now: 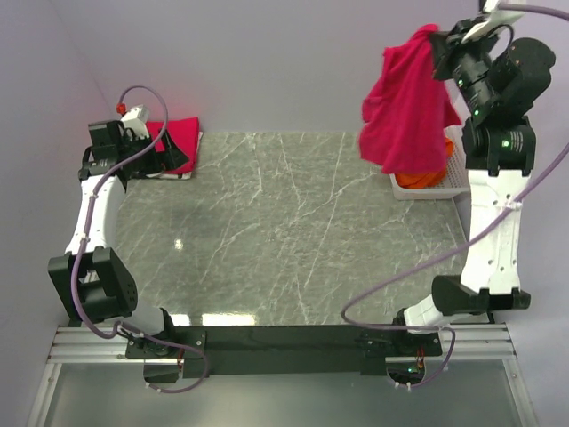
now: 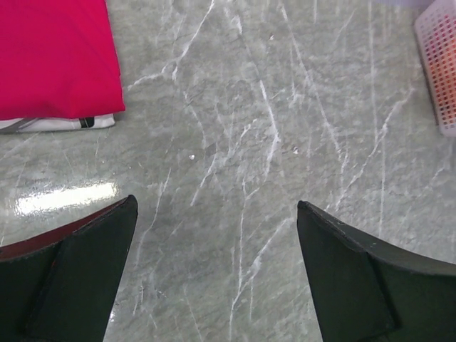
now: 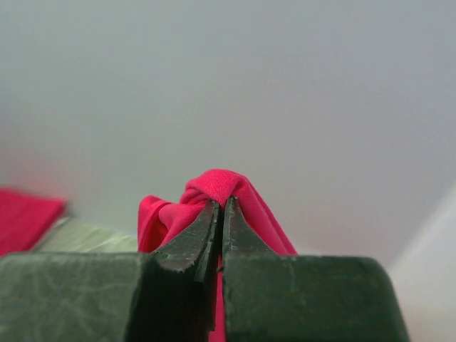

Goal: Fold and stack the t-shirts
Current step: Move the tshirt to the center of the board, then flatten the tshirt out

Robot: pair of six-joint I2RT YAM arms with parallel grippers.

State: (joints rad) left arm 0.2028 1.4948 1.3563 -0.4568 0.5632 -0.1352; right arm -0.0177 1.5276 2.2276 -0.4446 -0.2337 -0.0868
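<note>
My right gripper (image 1: 442,44) is raised high at the back right and shut on a crimson t-shirt (image 1: 404,107), which hangs loose above the basket. In the right wrist view the cloth (image 3: 228,189) bunches over the shut gripper (image 3: 221,204). An orange t-shirt (image 1: 420,179) lies in the white basket (image 1: 458,182). A folded crimson t-shirt (image 1: 178,138) lies at the back left, also in the left wrist view (image 2: 53,57). My left gripper (image 1: 173,153) is open and empty beside it, over bare table (image 2: 214,210).
The grey marble table top (image 1: 284,231) spans the middle. The white lattice basket shows at the right edge of the left wrist view (image 2: 438,64). A white sheet (image 2: 57,122) lies under the folded shirt. Plain walls stand at the back and sides.
</note>
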